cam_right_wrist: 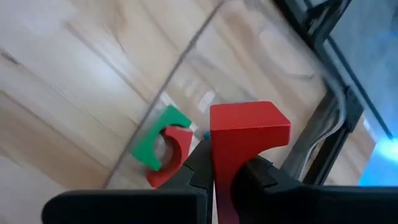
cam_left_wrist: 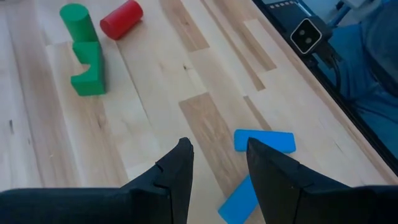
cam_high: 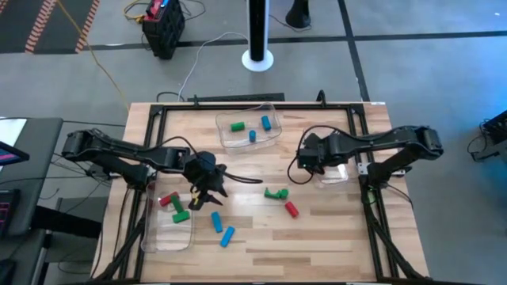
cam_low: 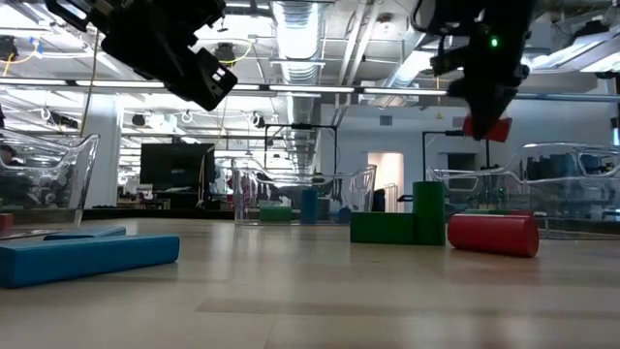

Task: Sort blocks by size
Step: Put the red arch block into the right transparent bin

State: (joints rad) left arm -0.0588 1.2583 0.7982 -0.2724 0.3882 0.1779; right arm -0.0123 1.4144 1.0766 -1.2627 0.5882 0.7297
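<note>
Landmark: the middle tray (cam_high: 247, 131), at the far edge of the table (cam_high: 333, 245).

1. Left tray (cam_high: 168, 229), down-left of the landmark. A red block (cam_high: 165, 199) and two green blocks (cam_high: 179, 212) are seen in it.
2. Left gripper (cam_high: 207, 196), below and left of the landmark. Its fingers (cam_left_wrist: 177, 174) are parted and nothing is held; it hangs over two blue blocks (cam_high: 221, 228), apparently to take one next.
3. Middle tray itself. One green piece (cam_high: 237, 126) and two blue pieces (cam_high: 259, 129) are kept in it, judged to be one size class.
4. Loose group, below and right of the landmark: a green pair (cam_high: 276, 194) and a red cylinder (cam_high: 291, 209), not yet sorted.
5. Right gripper (cam_high: 310, 158), right of the landmark. It is clamped on a red bar (cam_right_wrist: 245, 146) and held above the right tray (cam_high: 337, 176), where a green piece (cam_right_wrist: 154, 144) and a red curved piece (cam_right_wrist: 175, 157) lie; a drop there seems intended.
</note>
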